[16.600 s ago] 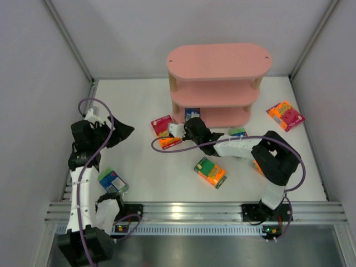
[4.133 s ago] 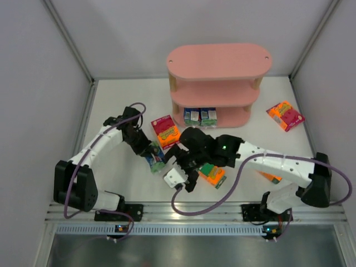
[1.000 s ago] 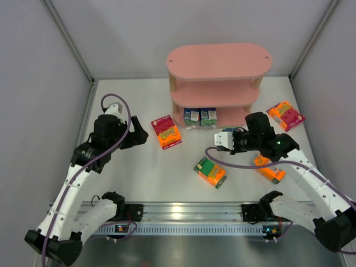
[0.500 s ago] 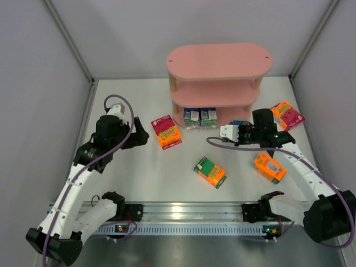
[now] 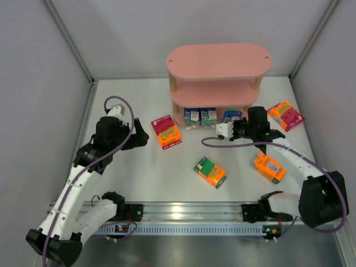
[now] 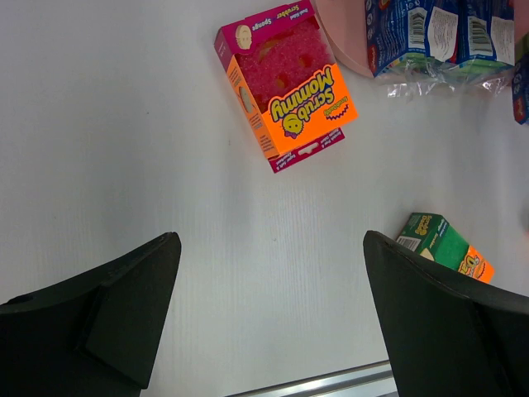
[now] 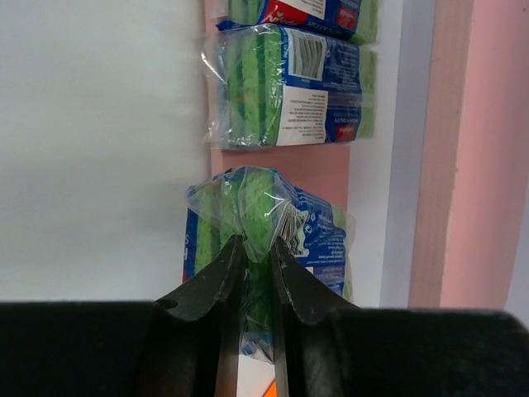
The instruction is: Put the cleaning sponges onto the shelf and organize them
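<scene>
Two wrapped sponge packs are stocked on the bottom board of the shelf; a Scrub Mommy box is laid front-left.

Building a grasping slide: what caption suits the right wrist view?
Right pincer pinching a clear-wrapped green-and-blue sponge pack at the pink shelf's bottom board, beside two shelved packs.

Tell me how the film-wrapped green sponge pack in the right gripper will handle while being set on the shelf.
Probably soft: the right gripper pinches the green sponge pack narrow, and its film bunches there. The glossy wrap looks slippery, so it may pivot or slide. Likely light; a nudge against the shelf could shove it easily.
</scene>
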Controlling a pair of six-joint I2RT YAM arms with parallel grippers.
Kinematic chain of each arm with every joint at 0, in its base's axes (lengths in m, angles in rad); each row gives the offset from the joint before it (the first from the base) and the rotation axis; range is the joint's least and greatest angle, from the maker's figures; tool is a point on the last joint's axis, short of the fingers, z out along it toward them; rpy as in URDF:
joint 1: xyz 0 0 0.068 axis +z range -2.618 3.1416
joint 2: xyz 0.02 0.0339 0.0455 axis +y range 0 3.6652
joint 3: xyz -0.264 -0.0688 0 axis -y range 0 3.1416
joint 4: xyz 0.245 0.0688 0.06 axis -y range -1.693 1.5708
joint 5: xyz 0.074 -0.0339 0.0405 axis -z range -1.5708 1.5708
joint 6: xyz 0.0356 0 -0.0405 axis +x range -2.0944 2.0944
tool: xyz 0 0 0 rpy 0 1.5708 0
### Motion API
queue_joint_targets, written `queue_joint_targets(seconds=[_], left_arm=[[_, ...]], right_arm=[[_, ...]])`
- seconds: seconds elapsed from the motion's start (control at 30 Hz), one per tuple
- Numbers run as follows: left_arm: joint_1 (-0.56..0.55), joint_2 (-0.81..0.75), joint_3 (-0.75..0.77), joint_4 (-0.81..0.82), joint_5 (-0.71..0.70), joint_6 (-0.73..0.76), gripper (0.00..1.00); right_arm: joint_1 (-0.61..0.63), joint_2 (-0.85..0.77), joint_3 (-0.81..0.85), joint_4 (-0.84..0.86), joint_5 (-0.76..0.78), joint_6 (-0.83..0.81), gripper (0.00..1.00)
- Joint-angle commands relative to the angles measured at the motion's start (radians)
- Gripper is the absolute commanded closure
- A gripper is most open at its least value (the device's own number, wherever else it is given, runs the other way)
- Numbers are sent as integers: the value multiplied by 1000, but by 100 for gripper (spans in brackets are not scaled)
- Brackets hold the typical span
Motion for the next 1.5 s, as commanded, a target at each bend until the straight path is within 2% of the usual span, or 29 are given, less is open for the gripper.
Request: queue_joint_targets(seconds=[0.0,0.13,0.23,0.3,0.57,0.7,0.83,1.03,1.17,1.27,1.33,1.4,1.47], left_arm=[[3,-7,-1,48,-14,8,2],[3,-18,-11,48,-18,11,2],[5,-24,-17,48,-21,15,2],[3,-24,-17,48,-24,18,2],[5,-3,-8,48,-18,17,2],[3,-3,-10,48,-20,20,2],[5,-4,-11,48,-17,23,2],[5,-9,-13,49,-8,29,2],[3,-15,-10,51,2,34,2],[3,-26,-8,49,6,43,2],[3,-39,-4,49,11,54,2],[5,-46,-1,48,17,66,2],[3,-49,1,48,17,71,2]], right_arm=[[-13,49,-38,191,-49,-40,100],[-16,107,-83,329,-42,-43,99],[-35,147,-94,391,-55,-32,93],[-50,164,-97,425,-71,-25,82],[-72,217,-92,478,-66,-6,65],[-84,215,-100,481,-66,3,42],[-95,170,-120,471,-78,15,34],[-105,44,-157,417,-106,37,23],[-107,-15,-157,360,-124,51,19],[-107,-72,-151,262,-146,49,18],[-107,-101,-119,125,-170,66,18],[-110,-126,-85,-2,-187,151,19],[-119,-160,-54,-55,-210,233,21]])
